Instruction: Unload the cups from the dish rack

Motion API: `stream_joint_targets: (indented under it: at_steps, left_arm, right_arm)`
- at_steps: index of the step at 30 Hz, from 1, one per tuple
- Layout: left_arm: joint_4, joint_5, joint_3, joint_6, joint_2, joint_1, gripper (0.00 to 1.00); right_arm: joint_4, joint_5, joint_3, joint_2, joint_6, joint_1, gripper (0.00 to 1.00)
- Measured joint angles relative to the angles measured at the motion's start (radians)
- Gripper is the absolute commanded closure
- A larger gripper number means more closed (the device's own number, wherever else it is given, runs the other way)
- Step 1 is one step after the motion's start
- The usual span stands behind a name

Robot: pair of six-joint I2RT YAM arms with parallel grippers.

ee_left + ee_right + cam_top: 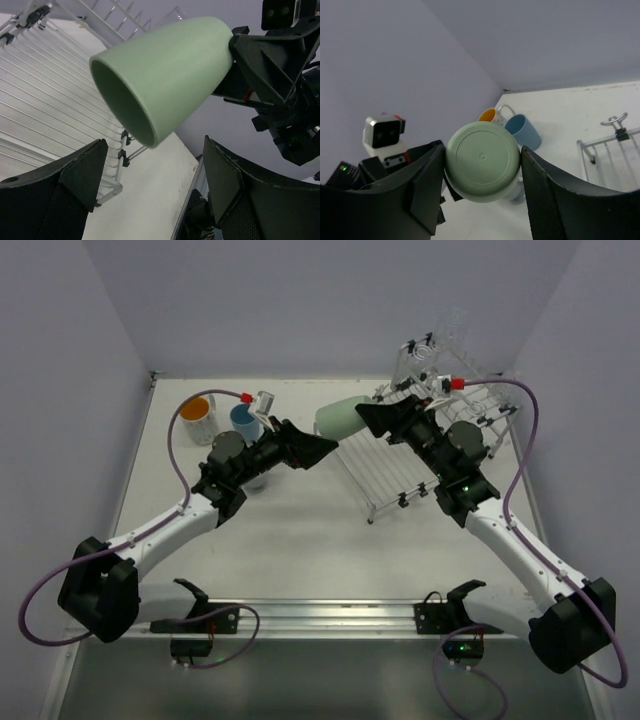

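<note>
My right gripper (365, 420) is shut on the base end of a pale green cup (340, 418) and holds it on its side in the air, left of the silver wire dish rack (400, 465). The cup's flat bottom faces the right wrist camera (482, 160), between the two fingers. Its open mouth points at my left gripper (325, 448), which is open and empty just short of the rim (165, 75). The left jaws stand wide apart below the cup. A white mug with orange inside (197, 418) and a light blue mug (245, 420) stand on the table at the back left.
The rack's raised back (430, 355) holds clear items at the far right. The two mugs also show in the right wrist view, orange (489, 116) and blue (524, 131). Purple cables loop beside both arms. Walls close the table on three sides.
</note>
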State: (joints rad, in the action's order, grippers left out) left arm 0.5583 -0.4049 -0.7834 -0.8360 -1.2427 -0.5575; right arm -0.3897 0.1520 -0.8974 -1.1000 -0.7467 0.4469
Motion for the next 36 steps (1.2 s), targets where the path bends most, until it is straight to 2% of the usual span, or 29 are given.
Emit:
stream_joint_targets:
  at_steps: [2,3,5,6,8,9,11,13,15,16,17,18,19,22,27,30,33,36]
  left_arm:
    - [0.036,-0.015,-0.002,-0.022,-0.027,0.0,0.2]
    - [0.053,-0.02,-0.005,-0.031,-0.035,0.0,0.29]
    - [0.079,-0.025,-0.013,-0.039,-0.041,0.0,0.35]
    - [0.092,-0.026,-0.019,-0.041,-0.042,0.0,0.47]
    - [0.12,-0.029,-0.029,-0.048,-0.042,0.0,0.62]
    - [0.133,-0.029,-0.031,-0.047,-0.042,0.0,0.73]
    - [0.157,-0.039,-0.032,-0.063,-0.041,0.002,0.83]
    - [0.165,-0.036,-0.036,-0.055,-0.033,-0.002,0.99]
    - [0.144,-0.032,-0.039,-0.041,-0.026,-0.002,1.0]
    - [0.127,-0.025,-0.04,-0.029,-0.019,0.0,1.0]
    - [0.102,-0.007,-0.045,-0.009,-0.008,0.0,1.0]
    - [0.072,0.006,-0.053,0.015,-0.001,0.0,1.0]
    - [0.004,0.035,-0.076,0.048,0.011,0.0,1.0]
    - [-0.301,0.179,-0.211,0.176,0.035,-0.002,1.0]
    - [-0.8,0.506,-0.558,0.356,0.034,-0.001,1.0]
    - [-1.008,0.674,-0.695,0.404,0.029,-0.001,1.0]
    - [-1.197,0.805,-0.755,0.414,0.013,0.009,1.0]
    - [-1.337,0.842,-0.761,0.412,-0.039,0.056,1.0]
  right_arm:
    - [-0.008,0.042,0.013,0.0,-0.029,0.0,0.72]
    - [-0.015,0.061,0.019,0.0,-0.042,0.0,0.72]
    - [-0.026,0.09,0.026,0.0,-0.063,0.0,0.72]
    - [-0.035,0.103,0.03,-0.002,-0.073,0.0,0.72]
    - [-0.053,0.115,0.038,-0.005,-0.089,0.0,0.72]
    - [-0.064,0.121,0.04,-0.01,-0.101,0.0,0.72]
    - [-0.088,0.119,0.042,-0.021,-0.117,-0.012,0.72]
    - [-0.105,0.122,0.048,-0.034,-0.128,-0.019,0.7]
    - [-0.115,0.127,0.055,-0.046,-0.134,-0.013,0.64]
    - [-0.121,0.121,0.057,-0.059,-0.138,-0.018,0.42]
    - [-0.121,0.119,0.057,-0.061,-0.144,-0.019,0.41]
    - [-0.123,0.123,0.058,-0.068,-0.149,-0.019,0.33]
    - [-0.128,0.128,0.059,-0.073,-0.153,-0.014,0.21]
    - [-0.14,0.14,0.059,-0.089,-0.146,-0.008,0.11]
    - [-0.123,0.155,0.038,-0.105,-0.103,-0.032,0.09]
    - [-0.049,0.156,-0.039,-0.127,-0.041,-0.04,0.08]
    - [0.028,0.156,-0.134,-0.145,0.043,-0.041,0.08]
    - [0.087,0.152,-0.187,-0.145,0.121,-0.041,0.08]
